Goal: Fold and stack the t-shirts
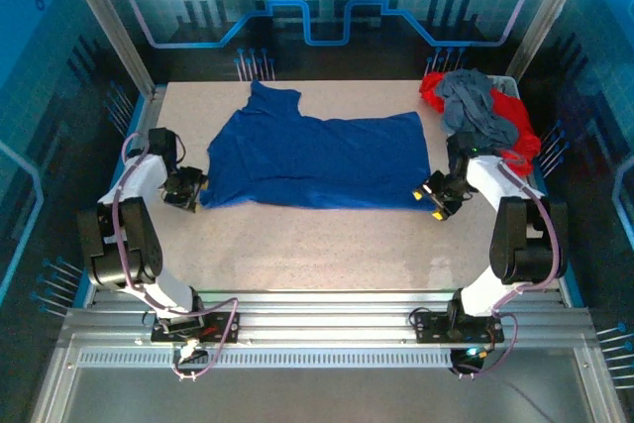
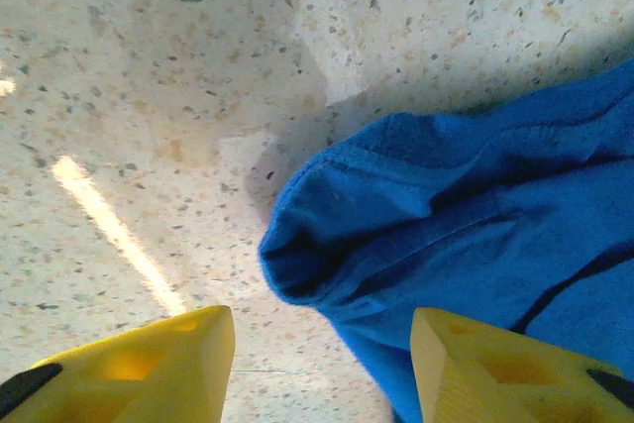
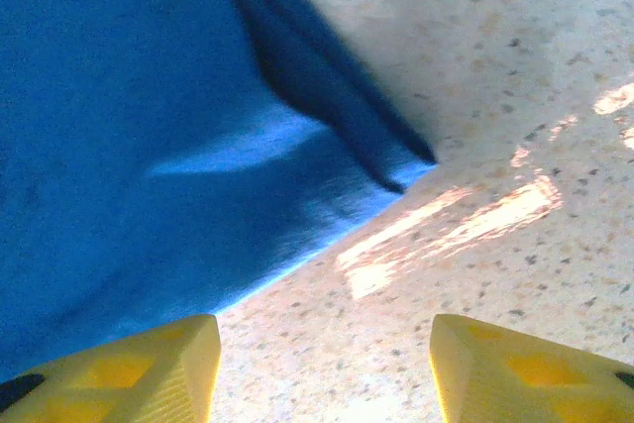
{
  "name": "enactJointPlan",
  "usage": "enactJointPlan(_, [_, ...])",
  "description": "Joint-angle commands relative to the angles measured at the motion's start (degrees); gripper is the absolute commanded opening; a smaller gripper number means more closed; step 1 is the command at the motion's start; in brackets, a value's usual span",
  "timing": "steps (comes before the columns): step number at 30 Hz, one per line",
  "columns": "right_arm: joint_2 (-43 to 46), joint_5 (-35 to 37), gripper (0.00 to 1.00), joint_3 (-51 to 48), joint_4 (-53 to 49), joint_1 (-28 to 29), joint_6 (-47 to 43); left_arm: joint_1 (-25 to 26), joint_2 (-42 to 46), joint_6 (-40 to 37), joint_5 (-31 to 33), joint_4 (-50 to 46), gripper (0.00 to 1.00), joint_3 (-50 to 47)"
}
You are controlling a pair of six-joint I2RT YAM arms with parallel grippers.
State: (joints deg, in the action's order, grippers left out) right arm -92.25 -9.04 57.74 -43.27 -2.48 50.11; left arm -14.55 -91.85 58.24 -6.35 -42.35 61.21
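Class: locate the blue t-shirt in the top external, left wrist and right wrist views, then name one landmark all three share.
Top external: the blue t-shirt lies spread flat in the middle of the picture.
Left wrist: its bunched corner sits at centre right.
Right wrist: its cloth covers the left side, with the edge running diagonally.
Shared landmark: the speckled tabletop beside the shirt.

From high behind the arm bases (image 1: 188, 322), looks down and forward over the whole table (image 1: 317, 245), far enough to take in the blue tee (image 1: 317, 160) entire. At the left wrist, sits just behind the left fingers (image 2: 149, 369), faces down at the tabletop from very close, catches the tee's near-left corner. At the right wrist, peers likewise past the right fingers (image 3: 129, 369) at the near-right corner. Shares with the top view those two corners and the speckled surface beside them
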Motion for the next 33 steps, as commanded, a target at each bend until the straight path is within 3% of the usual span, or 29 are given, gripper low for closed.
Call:
enactJointPlan(1, [-0.38, -3.26, 0.59, -2.8, 4.71, -2.73, 0.25, -1.19, -0.51, 5.21, -2.13, 1.43, 0.51, -1.98])
enactJointPlan(6, [-1.75, -3.1, 0.59, -2.09, 5.19, -3.48, -0.86, -3.21, -0.84, 9.25, -3.45, 7.45, 0.48, -5.68])
enactJointPlan(13, [-4.72, -2.73, 0.58, -0.61, 5.48, -3.41, -0.39, -2.9, -3.05, 11.55, -3.61, 6.57, 0.45, -5.86])
enactJointPlan(17, [-6.58, -2.75, 0.51, 0.07, 6.56, -2.86, 0.42, -2.38, -5.2, 13.04, -6.57, 8.56, 0.44, -6.89])
enactJointPlan(23, [-10.76, -1.41, 0.34, 3.0, 6.27, -1.2, 0.91, -1.46, -7.37, 14.39, -5.65, 9.51, 0.4, -5.13])
enactJointPlan(29, [-12.83, 2.01, 0.16, 6.01, 3.83, 0.02, 1.07, -1.49, -8.69, 13.99, -2.07, 8.74, 0.25, -2.75])
enactJointPlan(33, [-13.77, 4.73, 0.0, 7.6, 1.61, 0.41, 0.5, -2.05, -8.12, 13.55, 1.14, 7.73, 0.02, -1.91])
